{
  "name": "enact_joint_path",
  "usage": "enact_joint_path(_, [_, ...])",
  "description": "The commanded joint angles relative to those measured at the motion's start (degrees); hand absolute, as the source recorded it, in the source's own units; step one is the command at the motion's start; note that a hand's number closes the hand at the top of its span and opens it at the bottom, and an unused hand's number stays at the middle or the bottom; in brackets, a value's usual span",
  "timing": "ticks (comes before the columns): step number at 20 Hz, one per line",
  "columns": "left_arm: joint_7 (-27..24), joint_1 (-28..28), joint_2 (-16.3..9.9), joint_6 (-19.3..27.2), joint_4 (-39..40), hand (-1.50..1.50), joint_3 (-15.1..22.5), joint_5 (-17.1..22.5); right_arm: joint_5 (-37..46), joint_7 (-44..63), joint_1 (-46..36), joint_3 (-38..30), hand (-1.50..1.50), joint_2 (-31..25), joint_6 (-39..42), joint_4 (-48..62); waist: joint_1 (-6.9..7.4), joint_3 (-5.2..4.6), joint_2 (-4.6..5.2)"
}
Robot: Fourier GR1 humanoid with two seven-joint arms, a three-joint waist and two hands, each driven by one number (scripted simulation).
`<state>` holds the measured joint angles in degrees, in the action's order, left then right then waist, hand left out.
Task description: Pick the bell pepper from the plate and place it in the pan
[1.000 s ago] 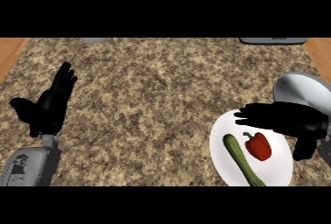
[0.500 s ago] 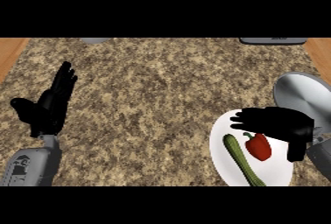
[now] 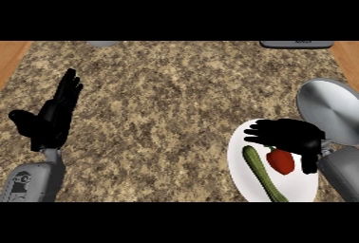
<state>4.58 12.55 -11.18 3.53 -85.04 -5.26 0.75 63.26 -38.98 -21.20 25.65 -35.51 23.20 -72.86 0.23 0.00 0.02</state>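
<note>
Fingers of my right hand [image 3: 289, 136] spread open over red bell pepper [image 3: 281, 161], hiding its top; zucchini [image 3: 263, 173] at 9 o'clock, plate [image 3: 242, 178] cut off below. Pan [image 3: 333, 111] at 1 o'clock. Left hand [image 3: 51, 118] open, resting. No readable writing.

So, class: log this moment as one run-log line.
phase: reach | right hand: open over bell pepper, plate | left hand: open, resting | pan: without pepper

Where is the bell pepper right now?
In the head view the bell pepper lies on the white plate at the lower right, beside the cucumber and just under the right robot hand.
</note>
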Motion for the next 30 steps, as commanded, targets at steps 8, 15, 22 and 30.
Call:
enact_joint_path(8, [-0.6,-0.3,2.0,0.6,0.4,0.00,0.9,-1.5,7.1,-7.6,0.6,3.8,1.50,4.5,-4.1,4.7,0.12,0.02,0.07])
enact_joint_path(15, [-1.9,-0.7,2.7,0.6,1.4,0.00,0.8,-2.2,7.8,-14.0,-0.3,-1.3,1.50,1.3,-7.6,9.1,0.02,0.01,0.08])
enact_joint_path(22, [0.0,-1.3,0.1,0.6,0.2,0.00,-2.6,-0.5,0.3,29.0,4.5,-18.4,1.50,20.4,3.5,8.5,-3.89,-0.17,-0.86])
enact_joint_path(30, [0.0,-1.4,0.6,-0.1,0.1,0.00,-1.6,-0.5,6.7,60.5,-0.8,-23.5,1.50,35.1,-12.3,-6.4,-1.98,-0.13,-1.00])
